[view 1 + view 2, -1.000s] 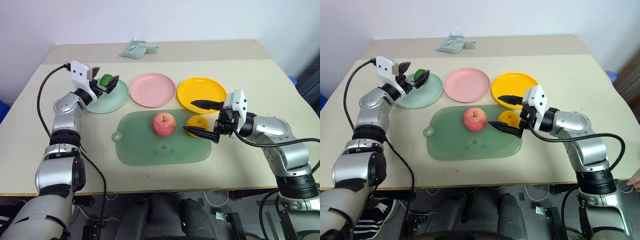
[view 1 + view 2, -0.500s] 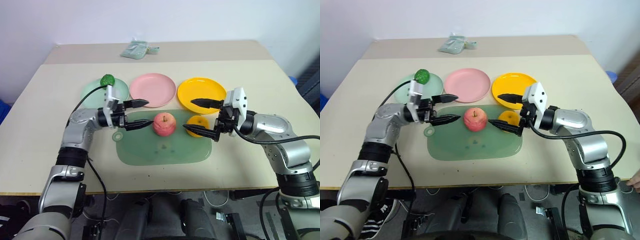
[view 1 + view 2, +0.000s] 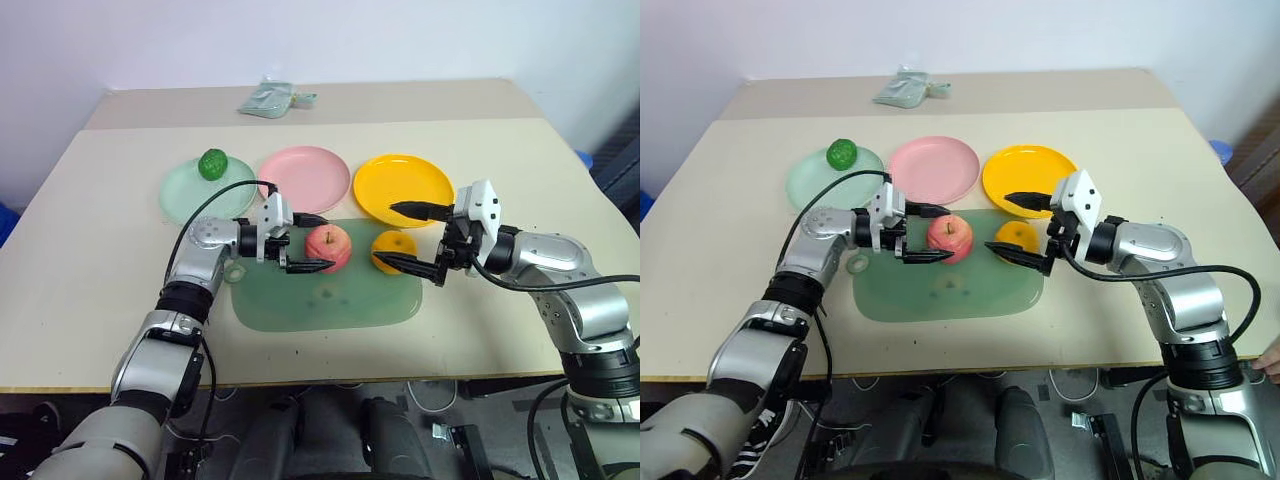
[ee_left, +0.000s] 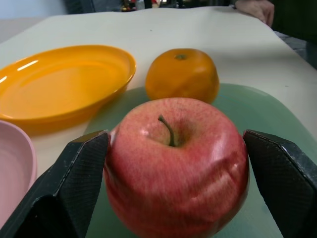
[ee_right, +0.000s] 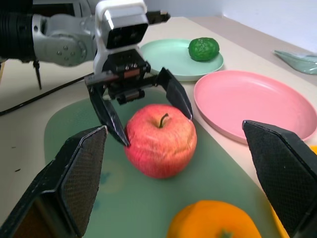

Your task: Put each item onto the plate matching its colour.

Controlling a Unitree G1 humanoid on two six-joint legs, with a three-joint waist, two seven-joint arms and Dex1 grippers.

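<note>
My left end effector brackets the apple, fingers not quite clenched on it; my right end effector stands released around the orange.

Green fruit on mint plate; apple, orange on mat.

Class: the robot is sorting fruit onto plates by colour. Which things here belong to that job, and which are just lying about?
Belong: green fruit, apple, orange; mint plate, pink plate, yellow plate.
Lying about: green cutting mat, pale bundle at the table's far edge.
</note>
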